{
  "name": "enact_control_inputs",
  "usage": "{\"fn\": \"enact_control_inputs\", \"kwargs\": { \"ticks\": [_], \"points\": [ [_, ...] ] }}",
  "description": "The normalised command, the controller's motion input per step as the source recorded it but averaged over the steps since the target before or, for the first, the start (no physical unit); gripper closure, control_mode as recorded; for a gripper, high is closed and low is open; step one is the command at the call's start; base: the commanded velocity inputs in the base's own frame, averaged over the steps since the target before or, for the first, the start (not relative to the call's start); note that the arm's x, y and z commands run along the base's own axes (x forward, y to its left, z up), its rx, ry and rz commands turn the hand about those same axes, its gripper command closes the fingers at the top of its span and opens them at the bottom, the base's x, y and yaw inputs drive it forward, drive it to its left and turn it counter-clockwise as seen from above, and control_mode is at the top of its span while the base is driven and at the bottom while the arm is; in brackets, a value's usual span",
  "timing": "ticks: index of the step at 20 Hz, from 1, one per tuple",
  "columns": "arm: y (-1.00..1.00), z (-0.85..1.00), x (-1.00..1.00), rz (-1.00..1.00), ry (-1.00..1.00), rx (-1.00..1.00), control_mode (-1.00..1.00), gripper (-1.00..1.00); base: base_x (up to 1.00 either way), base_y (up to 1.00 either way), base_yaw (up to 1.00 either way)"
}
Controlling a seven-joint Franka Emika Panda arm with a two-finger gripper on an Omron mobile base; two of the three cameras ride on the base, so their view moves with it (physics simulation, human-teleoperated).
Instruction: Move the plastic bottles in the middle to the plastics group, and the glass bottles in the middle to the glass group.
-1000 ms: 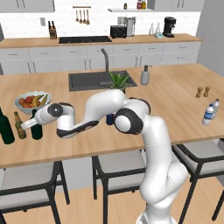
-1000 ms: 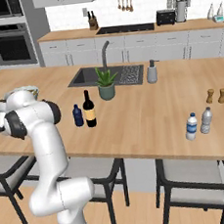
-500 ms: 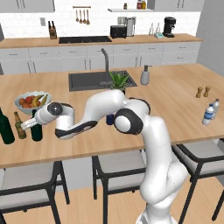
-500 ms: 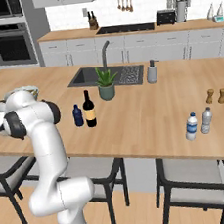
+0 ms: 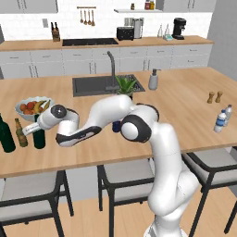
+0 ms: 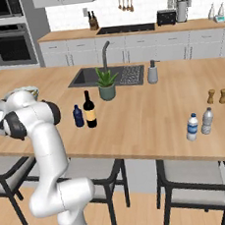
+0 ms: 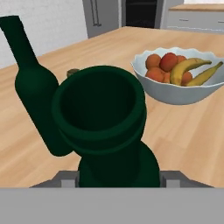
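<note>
Since half a second ago the arm has barely shifted. The gripper (image 5: 36,130) clamps the slim green wine bottle (image 5: 39,137) by the body, standing beside the stout green bottle (image 5: 6,135) and amber beer bottle (image 5: 20,133). Glass: heavy, slick, breakable; the body grip suits it. The fingertips are visible in hand view.

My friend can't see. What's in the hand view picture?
A dark green bottle's open top sits right up close, with the claw shut around its body. Behind stand another green bottle and a white fruit bowl on the wooden counter.
</note>
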Motion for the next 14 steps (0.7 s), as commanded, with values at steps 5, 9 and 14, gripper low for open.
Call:
{"fn": "enact_control_inputs", "kwargs": {
  "ticks": [5, 9, 14],
  "points": [
    [0.0, -0.22, 0.0, 0.0, 0.0, 0.0, -1.0, 1.0, 0.0, 0.0, 0.0],
    [0.0, -0.24, 0.0, 0.0, 0.0, 0.0, -1.0, 1.0, 0.0, 0.0, 0.0],
    [0.0, 0.0, 0.0, 0.0, 0.0, 0.0, -1.0, -1.0, 0.0, 0.0, 0.0]
  ]
}}
